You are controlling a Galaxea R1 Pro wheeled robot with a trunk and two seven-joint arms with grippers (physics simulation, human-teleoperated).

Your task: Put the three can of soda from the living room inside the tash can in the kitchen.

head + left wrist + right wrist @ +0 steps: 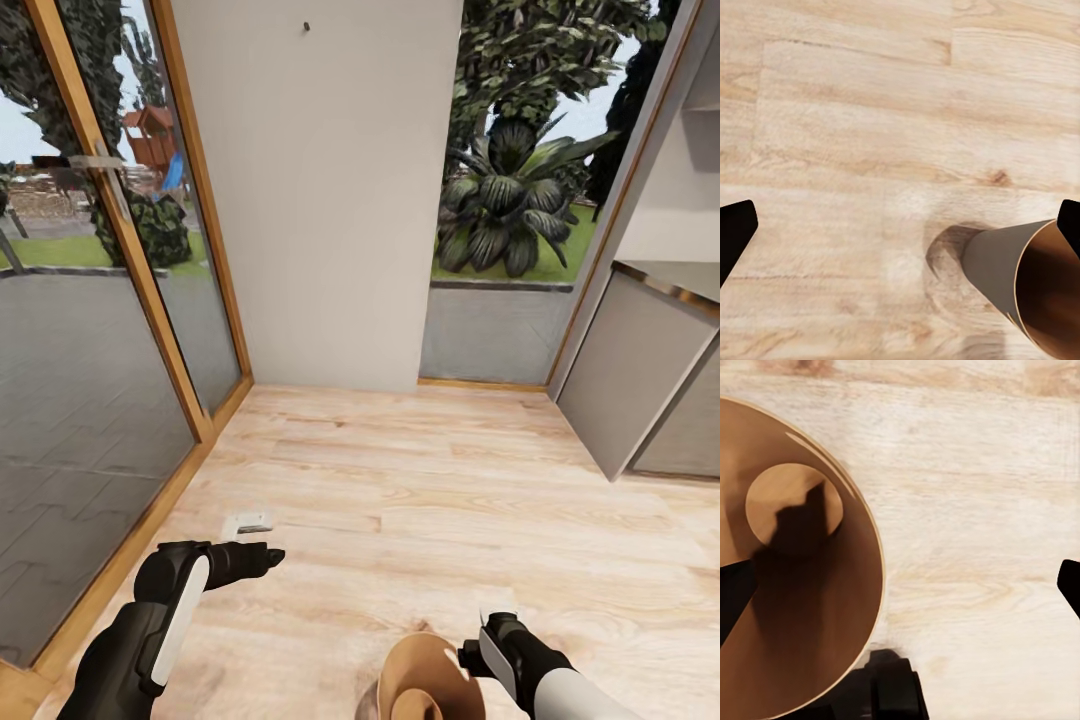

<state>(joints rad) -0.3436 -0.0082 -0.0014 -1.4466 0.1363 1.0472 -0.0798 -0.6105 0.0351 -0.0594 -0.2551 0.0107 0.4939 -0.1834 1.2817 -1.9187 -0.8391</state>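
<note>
- Bin [425,680]: small, round, tapered; grey outside, wood-toned inside and on the rim. It stood upright on the floor [430,480] at the near edge of the head view, just beside the right gripper.
- Bin, right wrist view [802,585]: seen from above, open mouth up, round bottom visible and shadowed; no can visible inside.
- Bin, left wrist view [1027,285]: grey wall and orange-brown inside at one side, casting a shadow on the planks.
- Left gripper [265,556]: black, held low over the floor, apart from the bin. Its two dark fingertips [735,232] sat at opposite edges of the left wrist view, spread wide, with nothing between them but planks and part of the bin.
- Right gripper [480,650]: black with a white forearm, just beside the bin's rim. In the right wrist view its fingertips [1069,581] stood far apart, one over the bin's mouth, the other over bare floor; nothing pinched.
- Floor: pale wood planks, running to the far wall [320,200].
- Wall: plain, light grey, with a small dark mark near its top.
- Glass doors [110,300]: wood-framed, along the floor's left edge, with a garden and play structure beyond.
- Window [520,200]: right of the wall, showing a large leafy plant [510,210] outside.
- Cabinet [650,370]: grey, at the right edge of the floor.
- Small white plate [248,521]: flat on the floor near the doors, beyond the left gripper.
</note>
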